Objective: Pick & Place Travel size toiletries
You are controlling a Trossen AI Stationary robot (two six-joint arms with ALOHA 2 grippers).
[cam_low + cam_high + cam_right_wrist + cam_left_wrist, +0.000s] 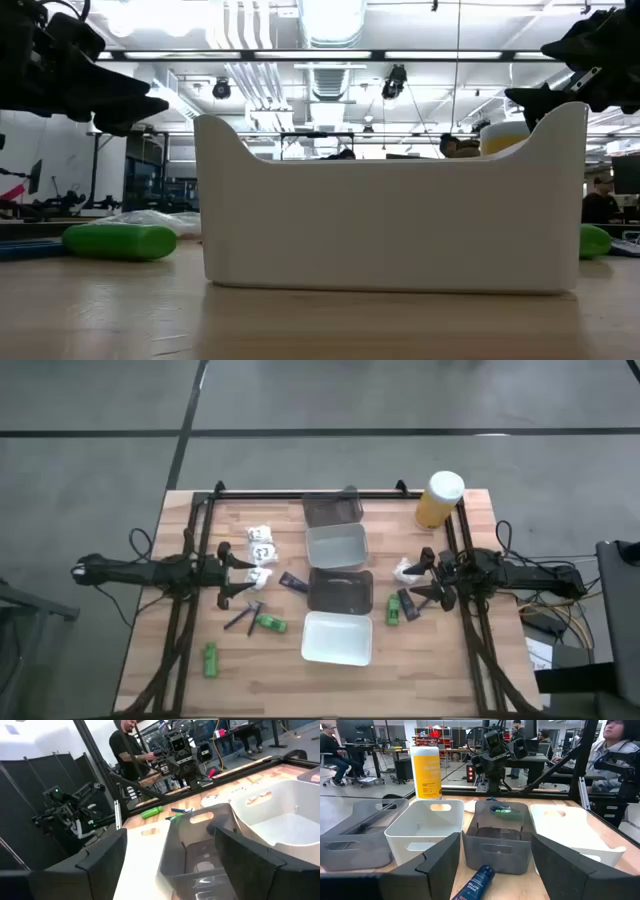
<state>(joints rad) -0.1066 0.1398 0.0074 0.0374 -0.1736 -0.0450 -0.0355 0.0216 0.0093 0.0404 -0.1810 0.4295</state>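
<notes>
Four trays (337, 592) sit in a row down the desk's (440, 670) middle; toiletries (262, 546) lie on both sides, a container (438, 499) at the far right corner.

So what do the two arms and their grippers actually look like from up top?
Both are slim black jointed arms. The left arm carries a looping black cable; the right arm does too. The left gripper and right gripper each have two dark, flat angular fingers. No markings show.

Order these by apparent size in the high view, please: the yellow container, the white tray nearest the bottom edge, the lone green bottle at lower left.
1. White tray
2. Yellow container
3. Green bottle
</notes>
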